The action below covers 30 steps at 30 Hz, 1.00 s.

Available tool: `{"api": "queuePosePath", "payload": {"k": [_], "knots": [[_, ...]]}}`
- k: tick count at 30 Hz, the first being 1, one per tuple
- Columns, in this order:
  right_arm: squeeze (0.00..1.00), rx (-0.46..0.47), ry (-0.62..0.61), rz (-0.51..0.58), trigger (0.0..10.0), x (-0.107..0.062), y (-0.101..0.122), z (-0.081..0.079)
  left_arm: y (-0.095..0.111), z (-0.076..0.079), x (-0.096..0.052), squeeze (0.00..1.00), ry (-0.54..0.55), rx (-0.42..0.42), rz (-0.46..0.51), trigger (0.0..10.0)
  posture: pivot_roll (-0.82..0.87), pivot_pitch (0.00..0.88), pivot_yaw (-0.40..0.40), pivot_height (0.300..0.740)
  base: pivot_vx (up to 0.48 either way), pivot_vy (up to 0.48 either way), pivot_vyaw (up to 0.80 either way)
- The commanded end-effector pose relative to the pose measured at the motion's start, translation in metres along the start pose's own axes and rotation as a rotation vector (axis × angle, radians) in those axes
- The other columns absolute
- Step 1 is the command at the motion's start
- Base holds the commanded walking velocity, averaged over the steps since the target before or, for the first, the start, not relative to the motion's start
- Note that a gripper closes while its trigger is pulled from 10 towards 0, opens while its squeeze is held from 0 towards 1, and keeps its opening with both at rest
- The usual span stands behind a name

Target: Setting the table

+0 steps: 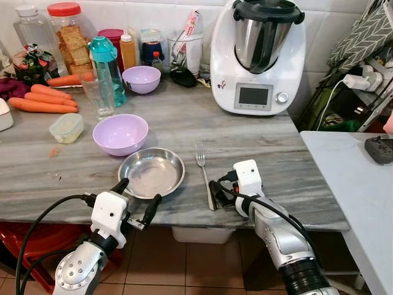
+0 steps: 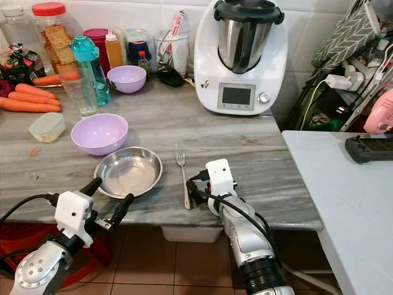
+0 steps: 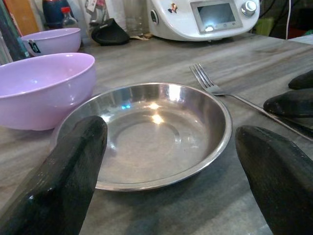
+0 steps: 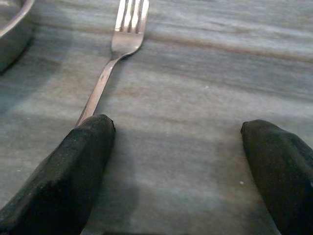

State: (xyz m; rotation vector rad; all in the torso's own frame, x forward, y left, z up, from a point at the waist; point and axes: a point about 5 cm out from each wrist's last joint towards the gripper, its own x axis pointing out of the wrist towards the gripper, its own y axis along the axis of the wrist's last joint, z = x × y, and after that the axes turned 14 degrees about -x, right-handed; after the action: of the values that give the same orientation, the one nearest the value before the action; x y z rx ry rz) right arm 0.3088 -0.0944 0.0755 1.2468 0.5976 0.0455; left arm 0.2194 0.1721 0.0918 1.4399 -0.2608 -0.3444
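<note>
A grey marbled tabletop [image 1: 264, 153] carries the setting. Near its front edge lies a shallow steel plate [image 1: 151, 173], empty, and just beside it at 3 o'clock a steel fork [image 1: 204, 174] lies flat, tines toward 12 o'clock and handle toward the front edge. Plate and fork are apart, not touching.

The left tool [image 1: 136, 204] hovers at the tabletop's front edge, at 6 o'clock from the plate, its two black fingers [image 3: 63, 181] spread wide and holding nothing. In the left wrist view the plate sits straight ahead between the finger lines, close to the tips.

The right tool [image 1: 214, 195] rests low at the fork's handle end, at 4 o'clock from the plate. Its fingers [image 4: 73, 166] are also spread wide and grip nothing; in the right wrist view one finger covers the end of the handle, while the other stands well off over bare tabletop. Whether that finger presses on the handle cannot be told.

A large lilac bowl [image 1: 120, 133] sits just beside the plate at 11 o'clock. Farther back stand a drinking glass [image 1: 98, 92], a teal water bottle [image 1: 108, 67], a small lilac bowl [image 1: 142, 79] and a white kitchen machine [image 1: 258, 58]. Carrots [image 1: 42, 99] lie at the far left.
</note>
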Motion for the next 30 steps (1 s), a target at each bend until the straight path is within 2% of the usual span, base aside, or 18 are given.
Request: {"api": "queuePosePath", "payload": {"k": [1, 22, 25, 30], "knots": [[0.00, -0.008, 0.052, -0.013, 10.0, 0.004, 0.000, -0.009, 0.003, 0.004, 0.002, 0.00, -0.015, 0.007, 0.004, 10.0, 0.05, 0.000, -0.040, 0.740, 0.000, 0.000, 0.00], [0.00, -0.019, 0.115, -0.002, 10.0, 0.011, 0.005, -0.018, 0.004, 0.006, 0.003, 0.00, -0.015, 0.010, 0.000, 10.0, 0.06, 0.000, -0.037, 0.740, 0.000, 0.000, 0.00], [0.00, -0.016, 0.104, 0.000, 10.0, 0.009, 0.005, -0.016, 0.004, 0.006, 0.003, 0.00, -0.015, 0.010, 0.000, 10.0, 0.06, 0.000, -0.037, 0.740, 0.000, 0.000, 0.00], [0.00, -0.013, 0.019, 0.054, 10.0, -0.002, 0.009, -0.001, 0.007, 0.005, 0.002, 0.00, 0.003, 0.013, 0.019, 10.0, 0.06, 0.000, -0.035, 0.740, 0.000, 0.000, 0.00]]}}
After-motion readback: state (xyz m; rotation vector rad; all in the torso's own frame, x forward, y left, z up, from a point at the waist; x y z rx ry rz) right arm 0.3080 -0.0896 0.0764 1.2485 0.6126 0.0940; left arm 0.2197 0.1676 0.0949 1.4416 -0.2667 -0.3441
